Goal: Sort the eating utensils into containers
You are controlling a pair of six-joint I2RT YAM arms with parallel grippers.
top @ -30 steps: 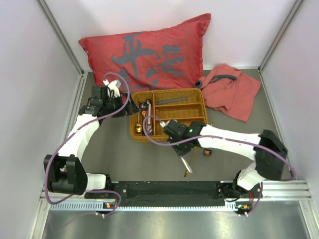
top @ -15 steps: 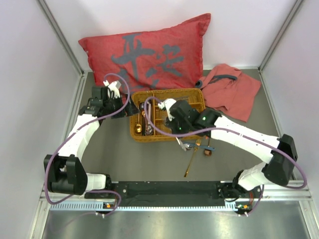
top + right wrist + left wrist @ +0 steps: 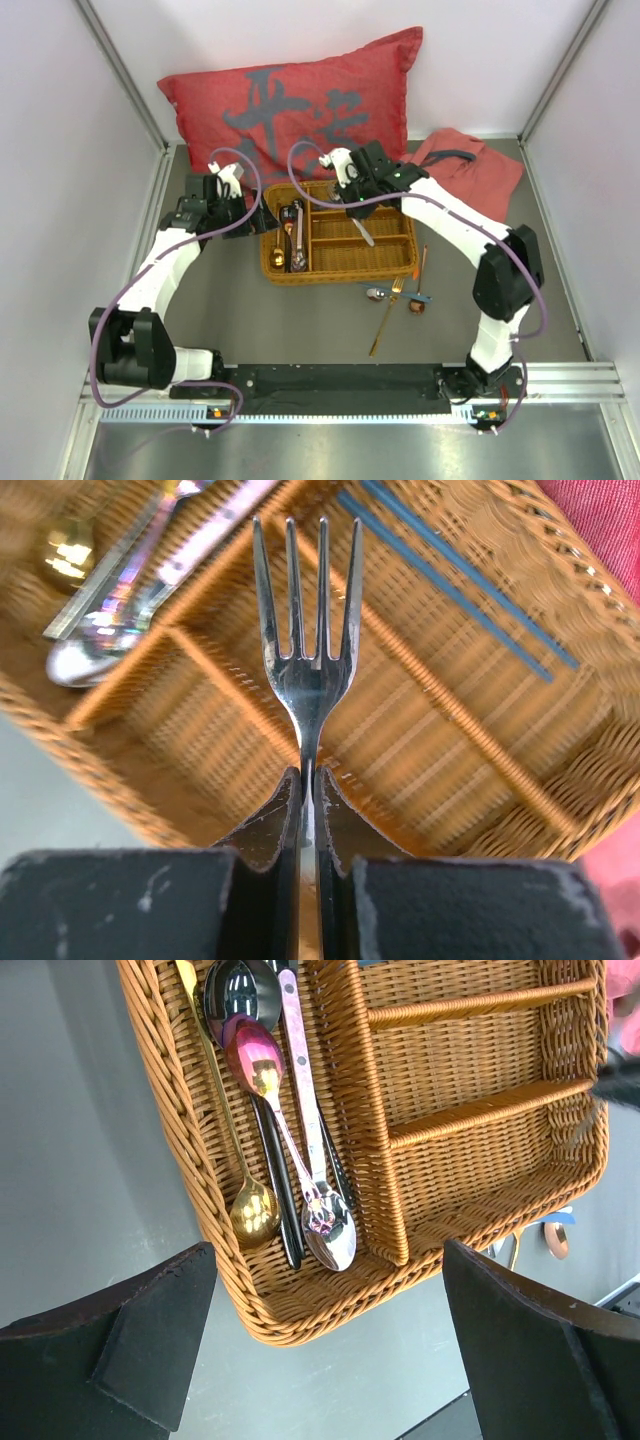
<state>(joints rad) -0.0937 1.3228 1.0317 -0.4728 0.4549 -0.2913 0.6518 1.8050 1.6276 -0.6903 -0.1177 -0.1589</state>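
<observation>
A red cushion (image 3: 300,105) leans at the tabletop's (image 3: 220,300) far edge, and a red cloth (image 3: 465,185) is crumpled near the far right corner. The wicker tray (image 3: 340,277) sits mid-tabletop, just in front of the cushion. The left gripper (image 3: 325,1248) hovers at the tray's left end with its fingers spread wide and nothing in them. The right gripper (image 3: 308,790), above the shorter compartments, pinches a silver fork (image 3: 305,670) by its handle. Several spoons (image 3: 300,1160) lie in the long left compartment and blue chopsticks (image 3: 450,580) in the far one. A few utensils (image 3: 395,295) lie on the tabletop by the tray's near right corner.
</observation>
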